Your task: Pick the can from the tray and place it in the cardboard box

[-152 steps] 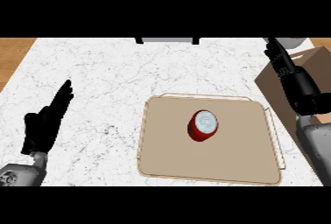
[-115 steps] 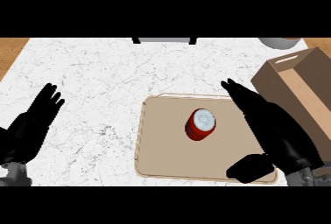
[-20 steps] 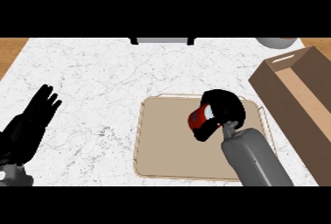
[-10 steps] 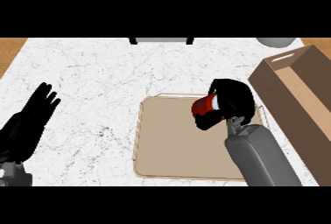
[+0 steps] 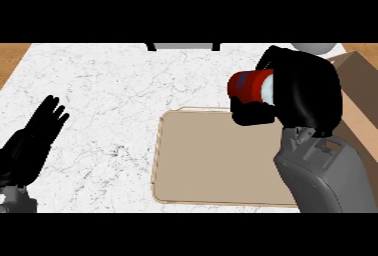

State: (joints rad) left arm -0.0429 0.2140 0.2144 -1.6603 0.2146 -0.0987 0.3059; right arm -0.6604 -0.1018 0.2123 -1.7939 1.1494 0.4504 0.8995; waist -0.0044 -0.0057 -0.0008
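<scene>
A: Where is the can [image 5: 251,86]?

B: In the right hand [image 5: 306,90], whose black fingers and thumb curl round it. The can is red with a pale end and lies tilted on its side, shown over the far right corner of the tray [image 5: 214,160], near the far right part of the white marble counter [image 5: 111,90]. It is held up in the air and touches nothing beneath.

A: And the tray itself?

B: A tan, flat tray with a low rim, lying toward the near right of the counter. Its visible floor is bare. The grey right forearm [image 5: 325,172] crosses its right edge, coming in from the view's lower edge.

A: The cardboard box [image 5: 360,100]?

B: Brown, at the counter's right edge, just beyond the right hand. Only part of it shows, and the hand covers its near side.

A: The left hand [image 5: 33,142]?

B: It rests at the counter's left edge, fingers straight and pointing up, holding nothing, well apart from the tray.
</scene>
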